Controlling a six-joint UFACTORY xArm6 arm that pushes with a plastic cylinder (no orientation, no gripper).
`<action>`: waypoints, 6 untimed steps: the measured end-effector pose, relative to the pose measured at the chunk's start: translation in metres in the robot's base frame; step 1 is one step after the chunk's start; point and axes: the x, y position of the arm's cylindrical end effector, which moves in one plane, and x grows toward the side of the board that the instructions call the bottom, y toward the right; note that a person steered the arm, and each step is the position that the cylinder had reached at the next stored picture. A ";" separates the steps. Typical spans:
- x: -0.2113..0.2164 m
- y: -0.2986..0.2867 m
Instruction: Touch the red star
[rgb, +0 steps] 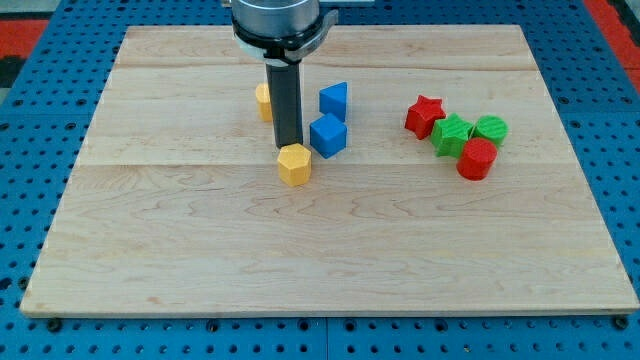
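The red star (424, 114) lies at the view's right, at the left end of a tight cluster of blocks. My tip (289, 146) stands far to its left, right behind a yellow hexagon (295, 164) and just left of a blue cube (328, 135). The dark rod (285, 100) comes down from the view's top. The tip is well apart from the red star.
Next to the star are a green star (452, 133), a green round block (491, 129) and a red round block. A blue triangle (334, 99) and a partly hidden yellow block (263, 99) lie beside the rod. The wooden board (320, 250) sits on blue pegboard.
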 end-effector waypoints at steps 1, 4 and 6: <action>-0.001 -0.005; 0.095 -0.074; 0.140 0.030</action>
